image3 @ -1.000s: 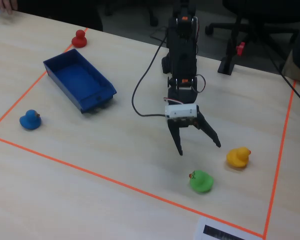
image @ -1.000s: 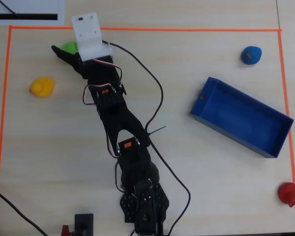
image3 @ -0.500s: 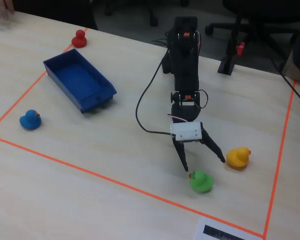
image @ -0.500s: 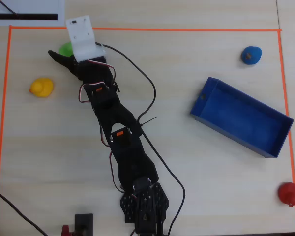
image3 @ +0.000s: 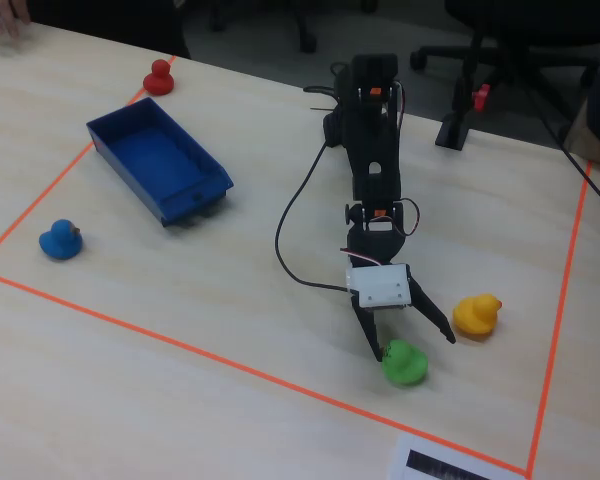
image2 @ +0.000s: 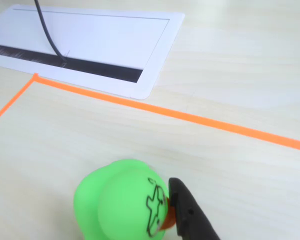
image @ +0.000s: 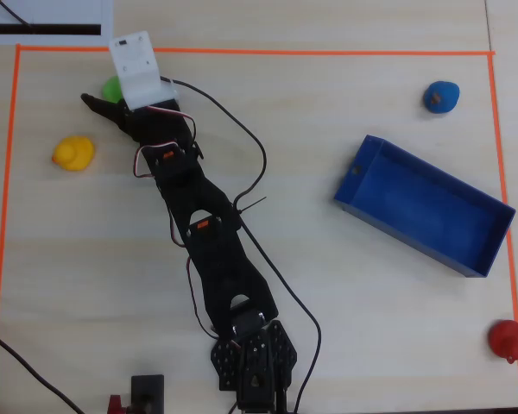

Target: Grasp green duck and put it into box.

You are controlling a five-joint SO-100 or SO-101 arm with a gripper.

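Green duck sits on counter near orange tape line, yellow duck just beside. Gripper jaws spread wide, straddling it, holding nothing; one finger at the beak. Likely light, soft, slick rubber: pinch across the round body. Box well apart.

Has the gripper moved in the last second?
Yes. In the fixed view the gripper has come down toward the orange tape line at the near edge, and its open jaws now straddle the green duck.
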